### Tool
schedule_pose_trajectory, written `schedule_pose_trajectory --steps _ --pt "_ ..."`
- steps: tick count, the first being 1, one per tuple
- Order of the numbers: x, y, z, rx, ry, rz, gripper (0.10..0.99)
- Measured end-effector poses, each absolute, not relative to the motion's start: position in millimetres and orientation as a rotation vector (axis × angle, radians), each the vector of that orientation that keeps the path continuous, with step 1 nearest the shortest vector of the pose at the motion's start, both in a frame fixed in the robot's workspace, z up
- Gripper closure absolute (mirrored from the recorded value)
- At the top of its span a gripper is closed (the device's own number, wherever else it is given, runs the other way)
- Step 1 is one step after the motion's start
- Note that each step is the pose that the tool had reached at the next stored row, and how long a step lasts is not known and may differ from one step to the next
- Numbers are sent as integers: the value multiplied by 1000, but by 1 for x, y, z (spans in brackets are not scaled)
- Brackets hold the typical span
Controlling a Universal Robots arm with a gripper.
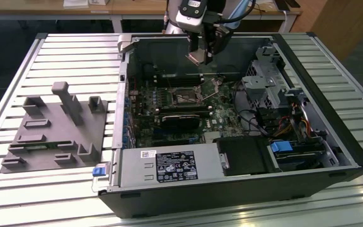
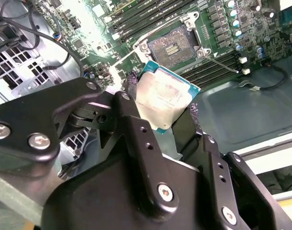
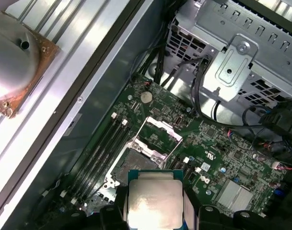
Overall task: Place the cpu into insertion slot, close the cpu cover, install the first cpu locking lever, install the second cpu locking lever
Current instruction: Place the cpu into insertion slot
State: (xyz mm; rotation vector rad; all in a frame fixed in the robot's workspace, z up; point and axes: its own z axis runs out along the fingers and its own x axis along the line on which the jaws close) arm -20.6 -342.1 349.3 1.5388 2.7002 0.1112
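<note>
My gripper (image 2: pixel 161 111) is shut on the cpu (image 2: pixel 166 97), a flat square chip with a dull silver top, gripped at two opposite edges by the black fingers (image 2: pixel 132 122). In both wrist views the cpu (image 3: pixel 154 202) hangs in the air above the green motherboard, apart from the insertion slot (image 3: pixel 132 164). The insertion slot (image 2: pixel 172 45) lies uncovered with its dark centre showing. The cpu cover (image 3: pixel 158 136) stands swung open beside the slot. In the exterior view the gripper (image 1: pixel 198 57) hovers over the back of the open case, above the insertion slot (image 1: pixel 186 97).
The computer case (image 1: pixel 232 189) lies open on a slatted metal table (image 1: pixel 74 56). Memory slots (image 3: pixel 105 148), a silver drive cage (image 3: pixel 232 67) and loose cables (image 1: pixel 263 125) surround the socket. A grey moulded fixture (image 1: pixel 55 127) sits at the exterior view's left.
</note>
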Motion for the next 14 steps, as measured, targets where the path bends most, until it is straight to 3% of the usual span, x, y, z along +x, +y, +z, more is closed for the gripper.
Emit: schedule_pose_trajectory --steps 14 --pt "-21 -342 349 1641 2635 106 545"
